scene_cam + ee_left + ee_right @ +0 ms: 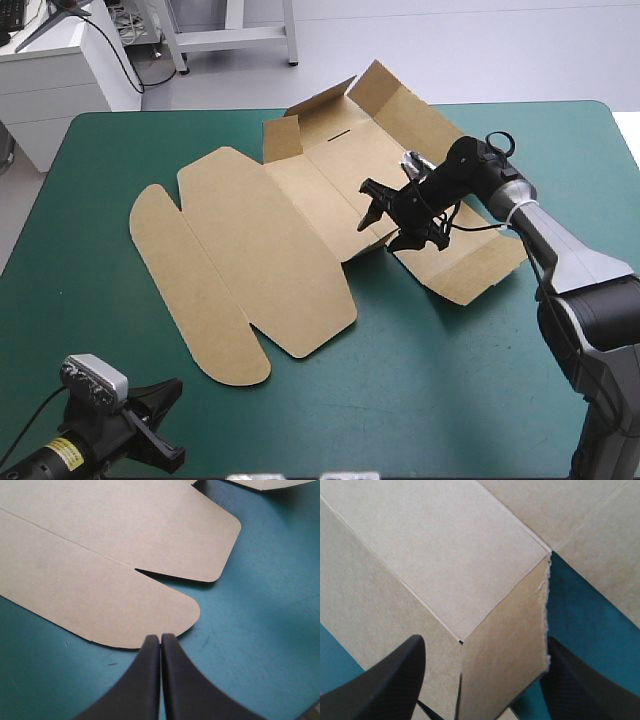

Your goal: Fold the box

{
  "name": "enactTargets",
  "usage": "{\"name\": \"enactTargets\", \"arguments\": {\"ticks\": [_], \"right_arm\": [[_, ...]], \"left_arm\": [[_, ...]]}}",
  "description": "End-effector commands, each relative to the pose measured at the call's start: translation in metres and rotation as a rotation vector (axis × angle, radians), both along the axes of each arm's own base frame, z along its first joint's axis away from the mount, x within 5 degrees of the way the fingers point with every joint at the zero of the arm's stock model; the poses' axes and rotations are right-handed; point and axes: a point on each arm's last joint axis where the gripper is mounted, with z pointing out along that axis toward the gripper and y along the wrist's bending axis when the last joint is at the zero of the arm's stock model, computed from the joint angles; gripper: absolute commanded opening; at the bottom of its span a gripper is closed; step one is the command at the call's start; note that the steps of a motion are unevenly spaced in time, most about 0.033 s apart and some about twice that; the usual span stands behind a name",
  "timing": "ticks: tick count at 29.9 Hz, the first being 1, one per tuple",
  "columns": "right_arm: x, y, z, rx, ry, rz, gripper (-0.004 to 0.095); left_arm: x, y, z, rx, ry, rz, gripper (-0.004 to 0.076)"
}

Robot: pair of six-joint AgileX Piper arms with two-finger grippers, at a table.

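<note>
On the teal-green desk [450, 390], at centre, the box [260, 250] is laid: brown board, largely flat, its long axis run from the near-left lid flaps to the far-right walls, which are partly raised. Over the box's near-right side panel the right tool [390, 222] is held, fingers spread, a half-raised corner flap [500, 670] straddled but not pinched. Just short of the box's rounded lid flap [125, 610] the left tool [160, 639] is kept pressed together. The right arm is judged nearer the next wall.
</note>
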Motion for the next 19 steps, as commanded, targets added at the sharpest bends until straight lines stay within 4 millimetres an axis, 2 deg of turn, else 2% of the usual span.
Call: {"name": "enactTargets", "arguments": {"ticks": [1, 6, 13, 19], "right_arm": [[-0.0049, 0.0019, 0.0297, 0.063, -0.059, -0.009, 0.0603], [-0.0045, 0.0020, 0.0286, 0.064, -0.051, -0.016, 0.0576], [-0.0045, 0.0020, 0.0286, 0.072, -0.026, -0.050, 0.0326], [-0.0047, 0.0021, 0.0286, 0.084, 0.010, -0.095, 0.0306]], "left_arm": [[0.0030, -0.0012, 0.0123, -0.042, -0.061, 0.008, -0.0008], [0.0030, -0.0012, 0.0123, -0.042, -0.061, 0.008, -0.0008], [0.0028, -0.0017, 0.0125, -0.033, -0.070, -0.005, -0.0008], [0.0028, -0.0017, 0.0125, -0.033, -0.070, -0.005, -0.0008]]}}
